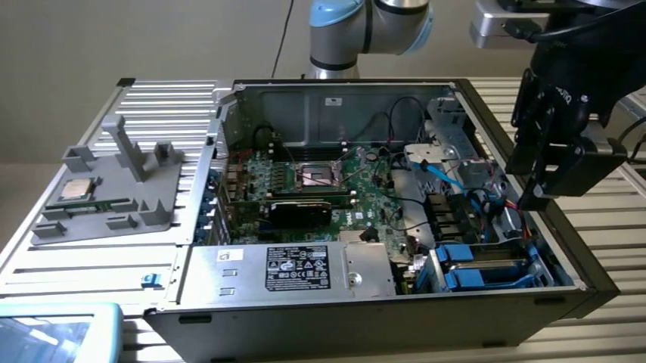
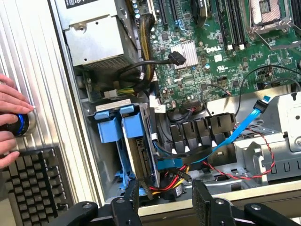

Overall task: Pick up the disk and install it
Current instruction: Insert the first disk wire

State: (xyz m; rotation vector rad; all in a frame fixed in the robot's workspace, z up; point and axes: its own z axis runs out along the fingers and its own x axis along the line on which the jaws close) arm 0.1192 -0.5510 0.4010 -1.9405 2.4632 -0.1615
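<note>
Jaws wide, empty, hovering above one corner of the case [image 1: 333,318]; blue-framed disk [image 1: 482,266] sits inside at that corner, apparently already seated, so install looks done or nearly so.

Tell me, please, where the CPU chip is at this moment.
The CPU chip lies on the grey holder at the exterior view's left, outside the open computer case, with a green memory stick right beside it.

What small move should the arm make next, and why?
Probably shift the open black gripper toward the blue plastic drive carriers: it hangs above the red, yellow and black cables beside them, holding nothing.
</note>
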